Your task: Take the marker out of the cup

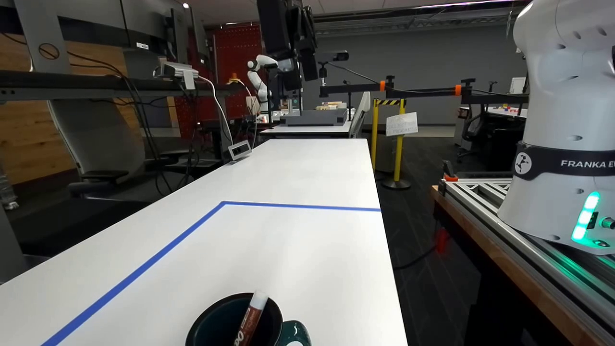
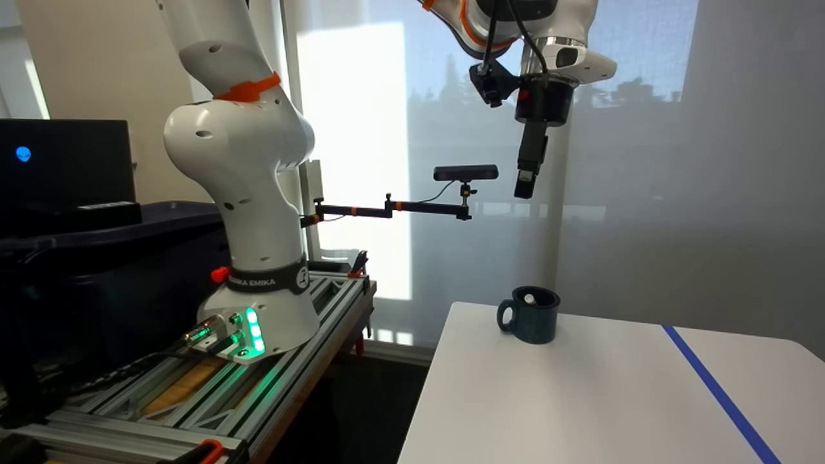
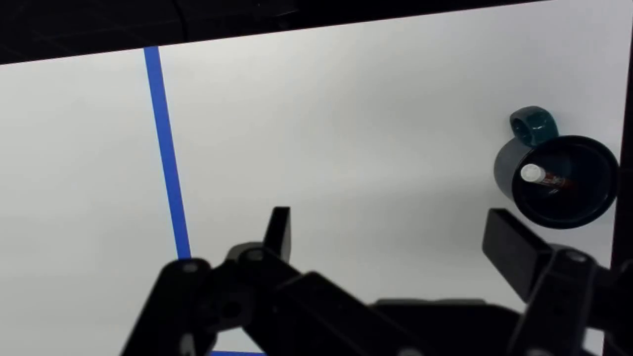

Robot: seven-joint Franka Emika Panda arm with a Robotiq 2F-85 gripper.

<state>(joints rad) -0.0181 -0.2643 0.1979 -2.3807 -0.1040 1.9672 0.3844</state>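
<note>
The black two-finger gripper (image 3: 388,222) is hanging above the white table (image 3: 346,123), jaws standing wide apart, holding nothing.
Below, the round, dark, glossy, ceramic-looking cup (image 2: 536,327) is holding the reddish-brown, stick-shaped marker (image 1: 251,319), which is standing tilted inside, its white cap (image 3: 532,173) pointing upward and so probably offering the easiest grip; the gripper is hanging high, I judge, for leaving room to line up before descending.

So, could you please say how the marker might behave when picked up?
The marker looks straight and slim, so probably stiff and light. It sits tilted in the wider cup, so it may swing if nudged. Its round cap suggests it could roll if dropped.
</note>
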